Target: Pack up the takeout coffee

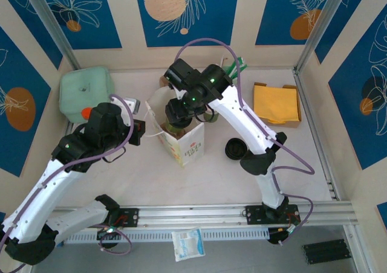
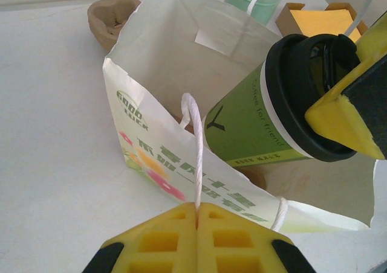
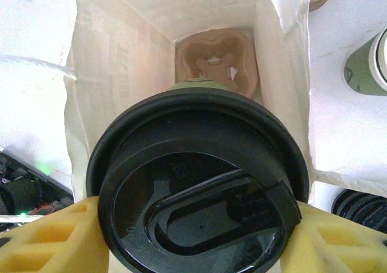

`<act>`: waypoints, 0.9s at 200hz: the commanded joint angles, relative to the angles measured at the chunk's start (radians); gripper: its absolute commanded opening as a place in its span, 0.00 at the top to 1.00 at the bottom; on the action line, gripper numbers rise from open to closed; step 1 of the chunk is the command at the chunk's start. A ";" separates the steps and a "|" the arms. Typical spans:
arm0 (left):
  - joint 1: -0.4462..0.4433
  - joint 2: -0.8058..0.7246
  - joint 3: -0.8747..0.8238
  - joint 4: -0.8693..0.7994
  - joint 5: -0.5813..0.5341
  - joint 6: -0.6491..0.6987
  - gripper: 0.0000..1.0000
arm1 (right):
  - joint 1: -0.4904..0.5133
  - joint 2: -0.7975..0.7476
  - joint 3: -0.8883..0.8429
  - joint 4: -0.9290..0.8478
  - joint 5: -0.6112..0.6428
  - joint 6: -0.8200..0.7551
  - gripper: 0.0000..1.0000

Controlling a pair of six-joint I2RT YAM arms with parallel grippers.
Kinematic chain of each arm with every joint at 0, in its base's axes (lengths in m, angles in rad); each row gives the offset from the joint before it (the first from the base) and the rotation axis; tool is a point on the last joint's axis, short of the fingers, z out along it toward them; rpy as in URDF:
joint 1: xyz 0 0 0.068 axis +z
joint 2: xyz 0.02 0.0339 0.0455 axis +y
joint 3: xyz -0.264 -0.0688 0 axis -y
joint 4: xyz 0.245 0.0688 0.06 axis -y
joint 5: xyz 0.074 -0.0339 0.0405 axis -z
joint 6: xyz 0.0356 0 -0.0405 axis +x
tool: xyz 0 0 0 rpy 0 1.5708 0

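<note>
The takeout coffee (image 2: pixel 254 125), a green-banded cup with a round black lid (image 3: pixel 196 188), hangs tilted in the mouth of a white paper bag (image 2: pixel 169 61). My right gripper (image 3: pixel 196 240) is shut on it, one yellow finger (image 3: pixel 45 240) on each side of the lid. Straight below the cup, a brown pulp carrier (image 3: pixel 214 58) lies on the bag's floor. My left gripper (image 2: pixel 198 208) is shut on the bag's white string handle (image 2: pixel 196 146), at the bag's near side. From above, the right gripper (image 1: pixel 180 115) hovers over the bag (image 1: pixel 184 145), with the left gripper (image 1: pixel 139 131) at the bag's left.
A second pulp carrier (image 2: pixel 112 19) sits behind the bag. A cup of straws (image 1: pixel 233 67) and a box of yellow napkins (image 1: pixel 277 104) stand at the back right. A stack of black lids stands right of the bag, and a mint-green container (image 1: pixel 84 92) at the back left.
</note>
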 commanded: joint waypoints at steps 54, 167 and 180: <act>0.008 -0.002 -0.007 0.020 -0.001 -0.005 1.00 | 0.008 0.062 0.003 -0.127 -0.018 -0.029 0.43; 0.008 0.024 0.011 -0.011 0.005 0.004 1.00 | -0.026 0.105 -0.045 -0.154 -0.057 -0.064 0.43; 0.007 0.030 0.013 -0.022 0.009 0.002 1.00 | -0.026 0.106 -0.060 -0.154 -0.073 -0.067 0.43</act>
